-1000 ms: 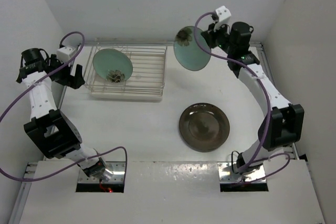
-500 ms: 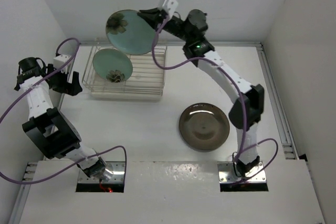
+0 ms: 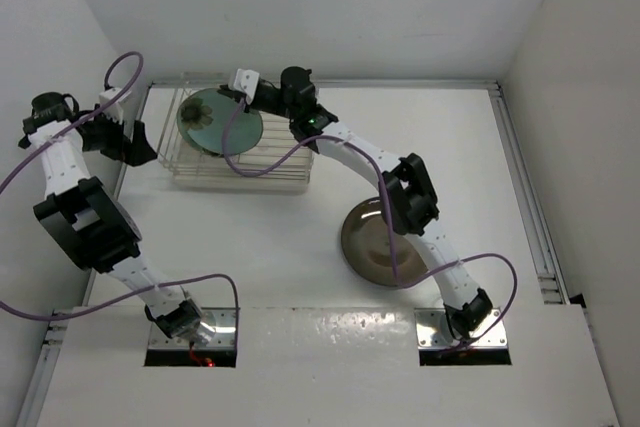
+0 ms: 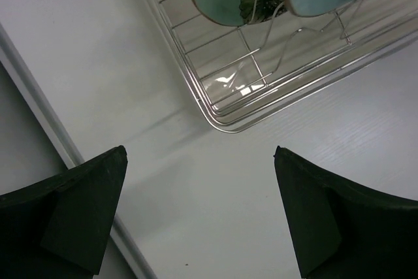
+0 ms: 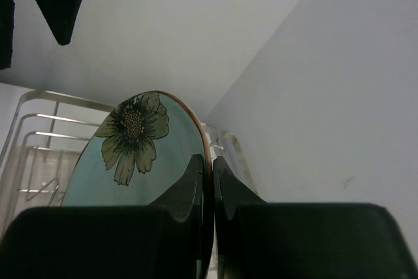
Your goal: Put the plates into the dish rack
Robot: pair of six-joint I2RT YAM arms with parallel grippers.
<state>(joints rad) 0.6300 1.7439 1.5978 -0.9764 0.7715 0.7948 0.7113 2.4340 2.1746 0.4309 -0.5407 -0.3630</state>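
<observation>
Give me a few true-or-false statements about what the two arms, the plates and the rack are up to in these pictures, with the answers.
1. The right end effector grips a mint-green flowered plate by its rim. True.
2. The dark brown plate stands in the dish rack. False: it lies flat on the table, outside the dish rack.
3. The left end effector is open and holds nothing. True.
4. The left end effector hangs over the middle of the dish rack. False: it is off to the rack's left side, near a corner.
</observation>
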